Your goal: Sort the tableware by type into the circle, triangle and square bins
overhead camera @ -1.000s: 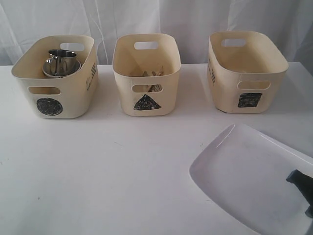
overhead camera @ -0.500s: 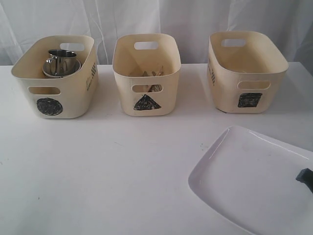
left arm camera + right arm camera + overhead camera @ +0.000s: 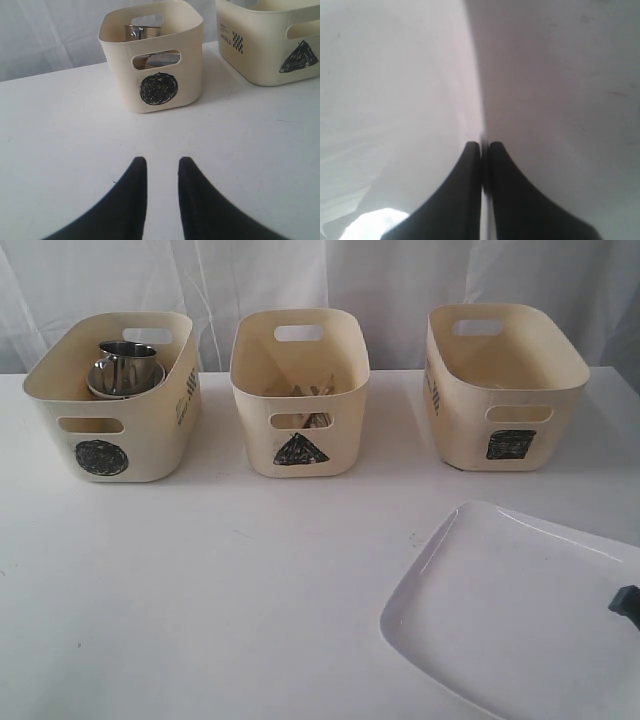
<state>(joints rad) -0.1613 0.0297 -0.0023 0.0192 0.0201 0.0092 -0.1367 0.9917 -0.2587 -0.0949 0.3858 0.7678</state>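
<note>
The large white rectangular plate (image 3: 510,620) fills the front right of the exterior view. My right gripper (image 3: 627,602) is shut on its right rim, and only a dark tip of it shows at the frame edge. In the right wrist view the plate's rim (image 3: 481,125) runs straight in between the shut fingertips (image 3: 484,146). Over bare table my left gripper (image 3: 161,161) stands open with nothing in it, facing the circle bin (image 3: 155,65). That circle bin (image 3: 115,430) holds a steel mug (image 3: 125,362) stacked in a steel bowl (image 3: 125,387).
The triangle bin (image 3: 300,410) in the middle holds wooden chopsticks (image 3: 310,392). No contents show in the square bin (image 3: 505,400) at the right. A white curtain hangs behind the bins. The table is white.
The plate has slid a little to the left and lower in the exterior view. The right gripper has drawn back toward the right frame edge, still holding the rim.
</note>
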